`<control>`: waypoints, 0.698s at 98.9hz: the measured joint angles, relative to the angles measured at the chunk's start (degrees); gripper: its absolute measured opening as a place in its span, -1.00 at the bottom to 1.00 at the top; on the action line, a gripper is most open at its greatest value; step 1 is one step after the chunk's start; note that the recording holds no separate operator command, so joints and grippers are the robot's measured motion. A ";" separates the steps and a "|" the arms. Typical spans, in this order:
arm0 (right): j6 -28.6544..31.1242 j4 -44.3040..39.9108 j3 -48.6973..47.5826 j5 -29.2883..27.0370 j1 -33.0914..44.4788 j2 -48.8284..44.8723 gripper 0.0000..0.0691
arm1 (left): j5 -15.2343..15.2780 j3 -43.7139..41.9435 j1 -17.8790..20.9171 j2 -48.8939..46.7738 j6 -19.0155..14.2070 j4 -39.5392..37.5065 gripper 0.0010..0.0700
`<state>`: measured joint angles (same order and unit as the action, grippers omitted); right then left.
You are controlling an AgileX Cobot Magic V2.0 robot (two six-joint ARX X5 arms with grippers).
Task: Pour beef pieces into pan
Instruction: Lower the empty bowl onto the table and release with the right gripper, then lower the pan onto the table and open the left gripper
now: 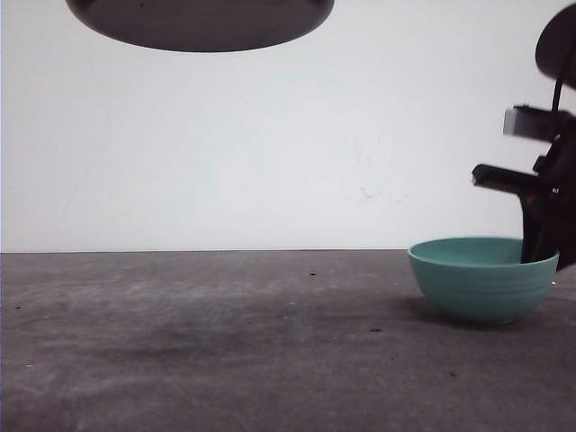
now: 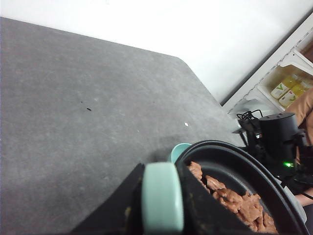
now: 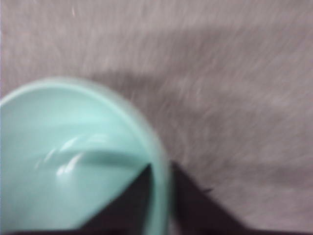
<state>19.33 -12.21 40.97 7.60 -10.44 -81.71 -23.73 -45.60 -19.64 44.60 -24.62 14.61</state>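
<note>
The black pan [image 2: 230, 161] hangs high over the table, and the front view shows its dark underside [image 1: 198, 22] at the upper left. My left gripper [image 2: 161, 169] is shut on the pan's mint-green handle [image 2: 161, 196]. Reddish-brown beef pieces [image 2: 234, 200] lie heaped inside the pan. At the table's right stands a teal ribbed bowl [image 1: 481, 277], and its inside [image 3: 63, 171] looks empty. My right gripper [image 3: 160, 169] is shut on the bowl's rim, one finger inside and one outside. The front view shows it [image 1: 538, 245] at the bowl's right side.
The dark grey table [image 1: 225, 342] runs back to a white wall. In the left wrist view the bowl's rim [image 2: 177, 150] peeks from behind the pan, the right arm [image 2: 276, 137] stands beyond it, and a shelf with yellow bottles [image 2: 288, 87] lies past the table's corner.
</note>
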 joint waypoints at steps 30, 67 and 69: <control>1.70 0.46 0.59 0.09 0.07 5.51 0.25 | 3.91 0.00 0.00 0.00 2.71 0.70 -0.87; 0.96 -1.33 6.91 -0.15 0.15 27.78 0.26 | 9.07 4.00 0.00 9.29 6.05 -6.84 -0.87; 0.72 -1.53 6.91 -0.15 0.15 28.74 0.26 | 9.11 4.52 0.00 10.10 6.12 -7.89 -0.87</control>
<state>20.05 -13.74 47.88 7.44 -10.28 -52.97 -14.61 -41.08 -19.64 54.70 -18.50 6.72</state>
